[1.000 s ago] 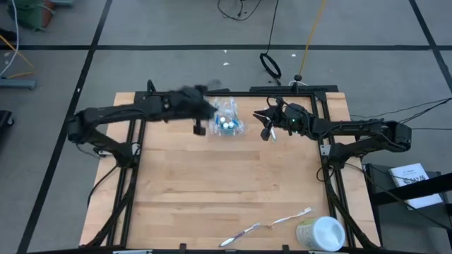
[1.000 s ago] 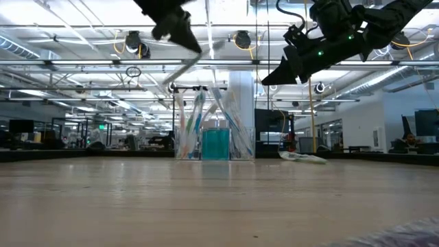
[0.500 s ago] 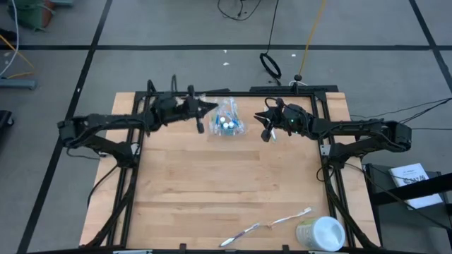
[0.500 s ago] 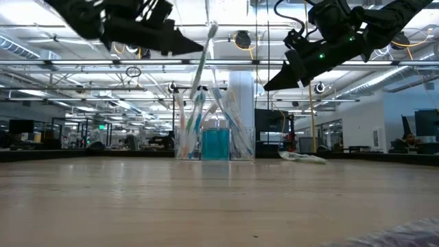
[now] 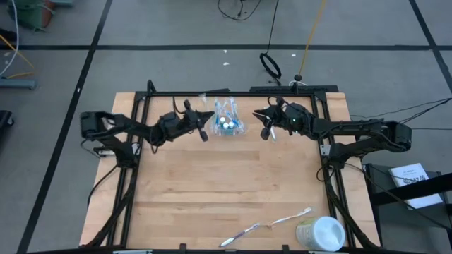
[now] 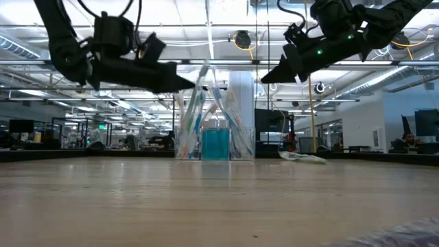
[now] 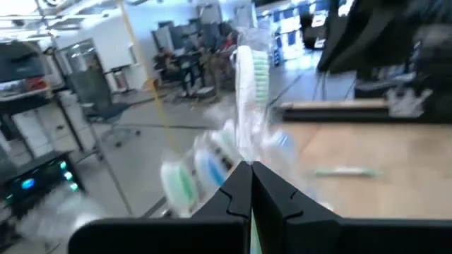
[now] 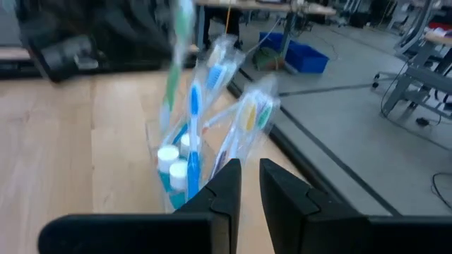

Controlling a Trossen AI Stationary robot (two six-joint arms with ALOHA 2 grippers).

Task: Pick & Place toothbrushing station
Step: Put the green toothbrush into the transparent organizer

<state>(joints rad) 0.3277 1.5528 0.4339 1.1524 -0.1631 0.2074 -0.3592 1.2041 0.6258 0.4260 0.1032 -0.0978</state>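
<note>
Toothbrushes [image 5: 227,113] in wrappers stand bunched in a small clear plastic cup [image 6: 214,143] near the far edge of the wooden table [image 5: 226,190], with white-capped blue bottles packed among them. Just beside the cup, on its left in the high view, the left gripper [image 5: 203,132] hangs above the table with its fingers pressed together on a green-bristled toothbrush [image 7: 248,99]; the brush rises upright from the fingertips, its head level with the tops of the bunch in the cup. On the cup's other side the right gripper [image 5: 268,130] hovers near it, raised clear of the tabletop, its fingers only narrowly parted and holding nothing. Two more toothbrushes [image 5: 265,226] lie loose near the table's front edge, beside a larger white tub standing upright, well apart from both grippers.
</note>
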